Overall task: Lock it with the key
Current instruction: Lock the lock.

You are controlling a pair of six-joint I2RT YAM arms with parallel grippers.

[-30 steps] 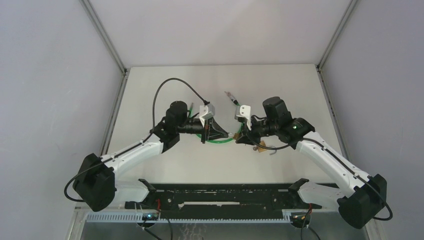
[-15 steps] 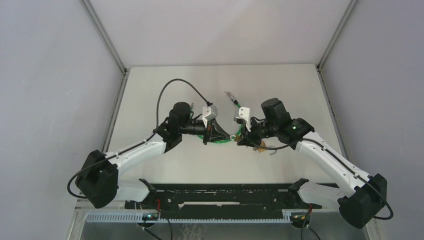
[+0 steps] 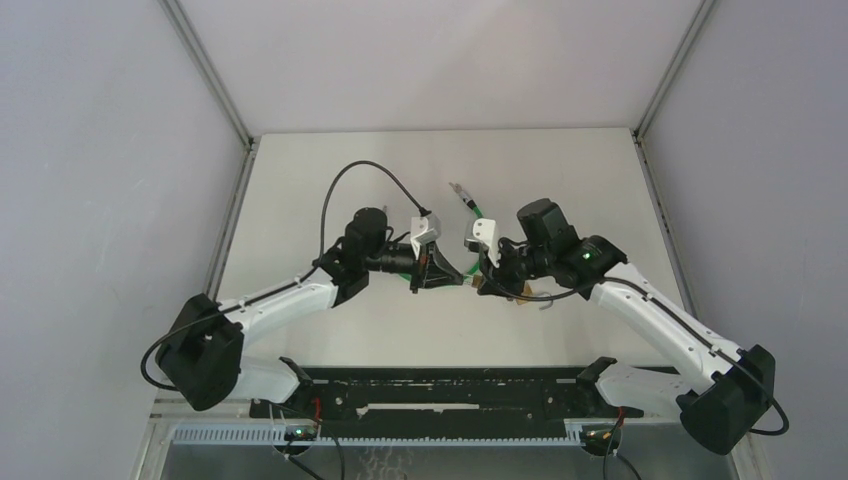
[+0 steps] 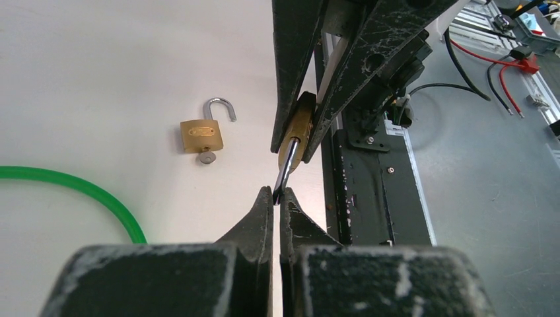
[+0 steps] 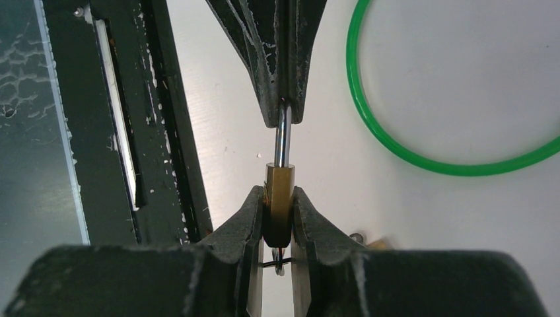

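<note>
A brass padlock (image 5: 280, 198) hangs in the air between the two arms, with my right gripper (image 5: 279, 195) shut on its body. A silver key (image 5: 278, 263) on a thin wire ring sticks out under the body, between the fingers. The steel shackle (image 5: 283, 142) points away toward my left gripper (image 4: 278, 195), which is shut on the shackle's tip (image 4: 284, 178). In the top view the grippers meet tip to tip, left gripper (image 3: 437, 277) facing right gripper (image 3: 478, 281).
A second brass padlock (image 4: 201, 135) lies on the table with its shackle open and a key in its keyhole. A green cable (image 5: 396, 142) lies under the grippers. A metal plug on its end lies farther back. The black rail (image 3: 450, 385) runs along the near edge.
My two grippers have shifted only a little and are still together at the padlock. Neither gripper's opening has changed.
</note>
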